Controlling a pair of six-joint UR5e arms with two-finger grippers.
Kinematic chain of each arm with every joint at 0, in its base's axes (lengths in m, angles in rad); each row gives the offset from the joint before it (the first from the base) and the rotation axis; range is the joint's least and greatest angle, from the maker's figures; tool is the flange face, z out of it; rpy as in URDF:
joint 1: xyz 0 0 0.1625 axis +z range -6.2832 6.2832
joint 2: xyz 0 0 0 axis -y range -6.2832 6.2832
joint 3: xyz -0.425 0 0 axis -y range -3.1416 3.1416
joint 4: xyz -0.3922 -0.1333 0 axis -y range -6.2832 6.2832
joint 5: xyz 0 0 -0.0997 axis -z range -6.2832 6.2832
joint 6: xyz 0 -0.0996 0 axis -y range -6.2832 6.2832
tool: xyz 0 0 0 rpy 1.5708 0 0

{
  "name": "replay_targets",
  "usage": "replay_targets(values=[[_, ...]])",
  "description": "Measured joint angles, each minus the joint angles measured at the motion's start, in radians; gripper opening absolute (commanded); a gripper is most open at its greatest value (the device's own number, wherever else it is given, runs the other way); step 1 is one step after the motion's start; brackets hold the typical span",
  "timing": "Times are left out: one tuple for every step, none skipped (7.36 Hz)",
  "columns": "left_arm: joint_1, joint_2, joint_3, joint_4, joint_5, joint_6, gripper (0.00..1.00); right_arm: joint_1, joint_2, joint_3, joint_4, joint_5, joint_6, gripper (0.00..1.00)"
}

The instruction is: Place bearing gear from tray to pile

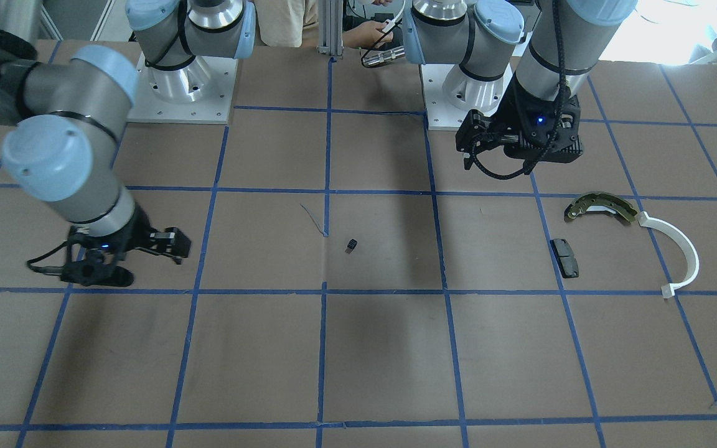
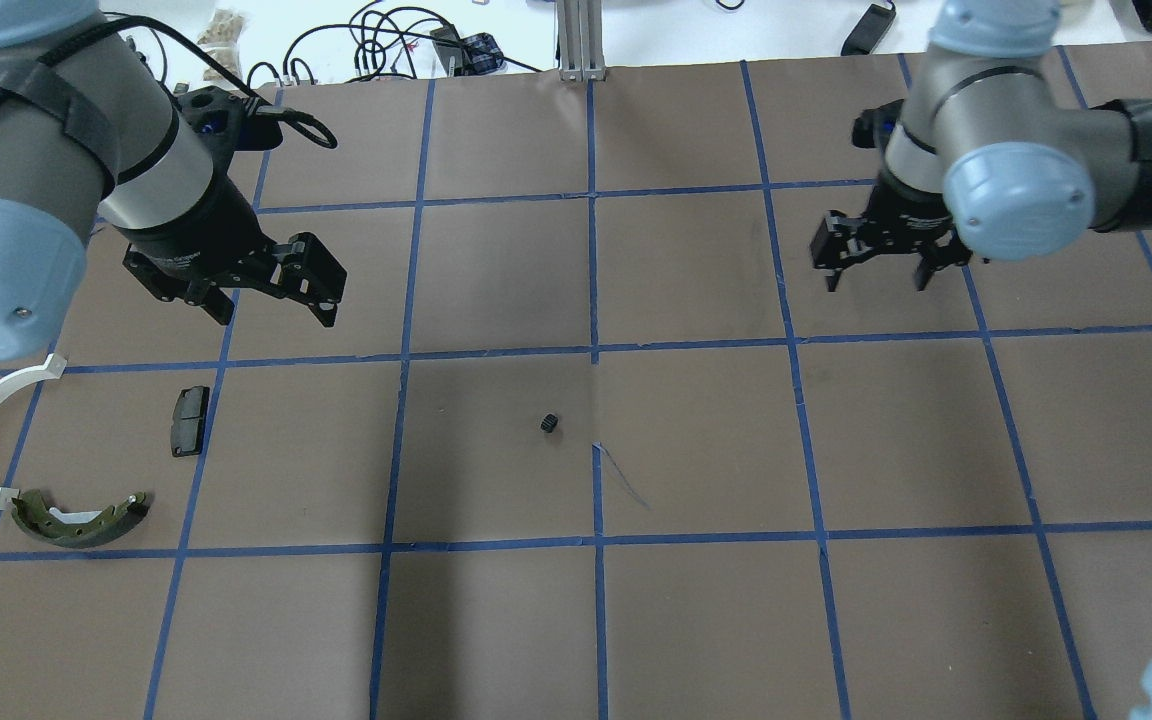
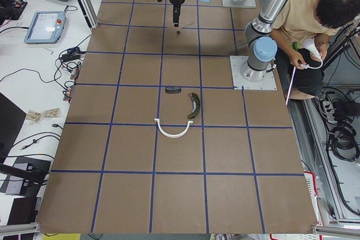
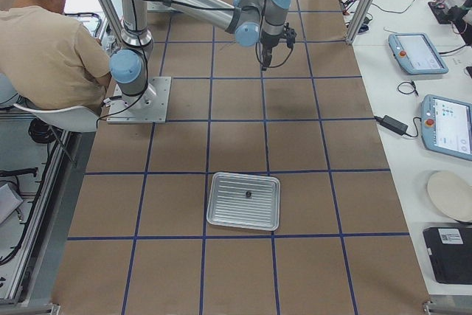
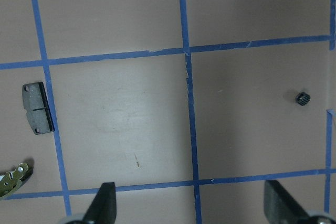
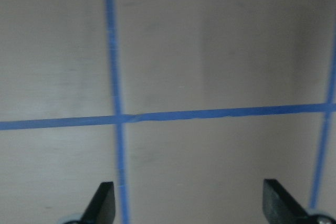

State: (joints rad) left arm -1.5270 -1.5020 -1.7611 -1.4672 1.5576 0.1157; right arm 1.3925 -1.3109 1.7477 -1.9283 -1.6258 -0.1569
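the overhead view shows the bearing gear [image 2: 550, 423] on the bare surface [image 2: 696, 620] at mid-table, well apart from the pile [image 2: 81, 520]. only the right-end view shows the whole tray [image 4: 234, 213]. the left hand [image 2: 274, 315] and right hand [image 2: 876, 283] both hang with fingers apart, holding nothing.

Ribbed silvery metal tray [image 4: 228, 212]

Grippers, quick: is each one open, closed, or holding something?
Left gripper: open, fingers wide apart, holding nothing.
Right gripper: open, fingers wide apart, holding nothing.
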Motion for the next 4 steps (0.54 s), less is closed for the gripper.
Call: replay_targets(values=[[-0.015, -0.011, -0.002, 0.001, -0.005, -0.021, 1.00, -0.121, 0.013, -0.001, -0.032, -0.044, -0.162, 1.00], [-0.054, -0.028, -0.007, 0.005, -0.007, -0.070, 1.00, -0.248, 0.027, -0.003, -0.082, -0.065, -0.337, 1.00], [-0.102, -0.055, -0.016, 0.029, -0.008, -0.123, 1.00, -0.374, 0.040, -0.006, -0.129, -0.071, -0.501, 1.00], [-0.145, -0.092, -0.029, 0.086, -0.019, -0.156, 1.00, -0.500, 0.070, -0.014, -0.186, -0.069, -0.659, 1.00]])
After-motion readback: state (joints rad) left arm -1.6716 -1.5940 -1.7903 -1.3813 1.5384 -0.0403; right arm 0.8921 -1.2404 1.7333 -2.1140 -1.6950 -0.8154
